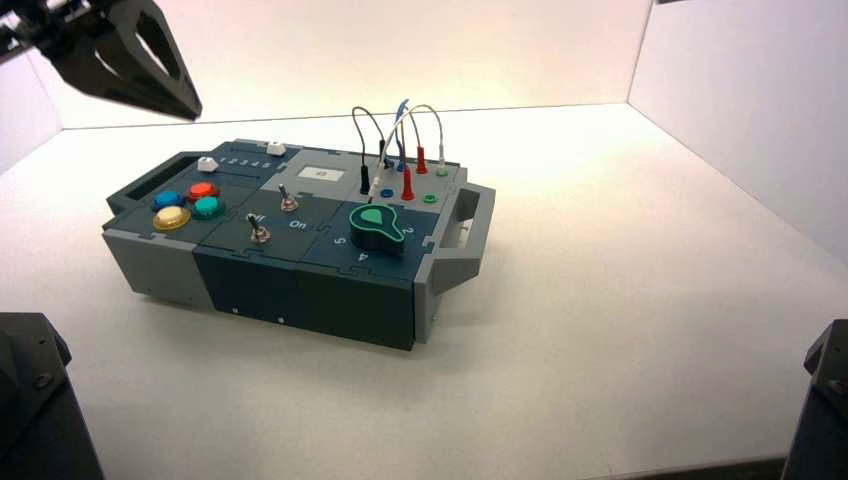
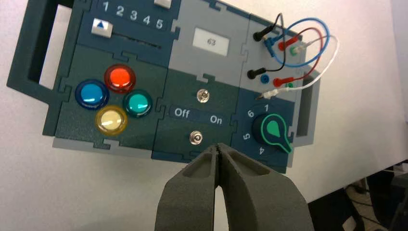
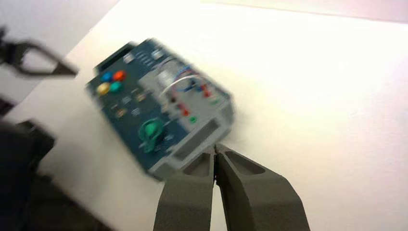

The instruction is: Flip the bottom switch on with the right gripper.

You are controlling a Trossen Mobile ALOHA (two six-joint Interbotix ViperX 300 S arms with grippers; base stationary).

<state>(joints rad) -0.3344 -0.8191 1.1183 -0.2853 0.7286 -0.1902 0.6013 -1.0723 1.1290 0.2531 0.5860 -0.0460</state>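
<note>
The box (image 1: pixel 300 250) stood on a white tabletop (image 1: pixel 620 330) between white walls. My right gripper (image 3: pixel 215 153) and left gripper (image 2: pixel 219 147) hung closed, empty.

The high view looks down from behind onto the box (image 1: pixel 300 250) on the white desk (image 1: pixel 620 330), the left wrist camera faces its panel (image 2: pixel 159 82) closely from above, and the right wrist camera sees the same box (image 3: pixel 159 106) from farther off.
</note>
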